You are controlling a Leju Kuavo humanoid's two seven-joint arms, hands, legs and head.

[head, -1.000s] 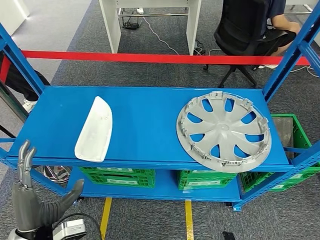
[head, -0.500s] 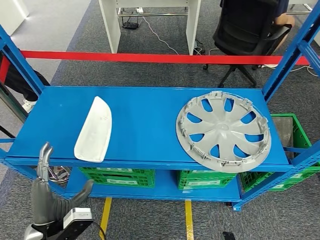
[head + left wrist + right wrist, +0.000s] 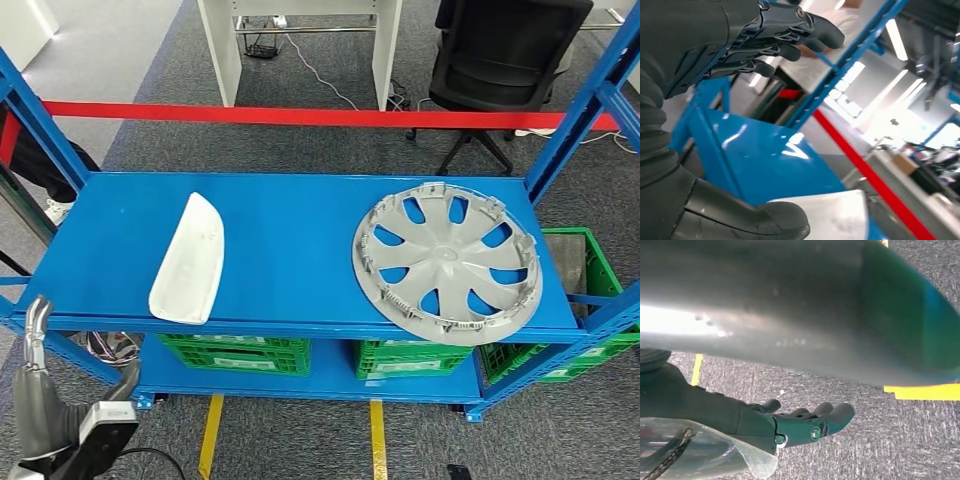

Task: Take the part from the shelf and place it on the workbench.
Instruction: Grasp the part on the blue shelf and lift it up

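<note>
Down low: left hand [image 3: 38,405] open, near white part [image 3: 189,259] on blue shelf [image 3: 302,250]; right hand [image 3: 791,425] open, holding nothing.

Left hand [image 3: 34,400] lower and further left than before, away from the shelf [image 3: 302,250]; seated person gone.

a blue metal shelf [image 3: 302,250] with blue upright posts stands on grey carpet floor [image 3: 317,440]. on its upper board lies a white curved part [image 3: 189,260] toward the left, near the front edge. a grey wheel cover [image 3: 447,262] lies toward the right, and its rim goes a little over the front edge. the two are well apart. on the lower board stand green crates [image 3: 238,352].
</note>
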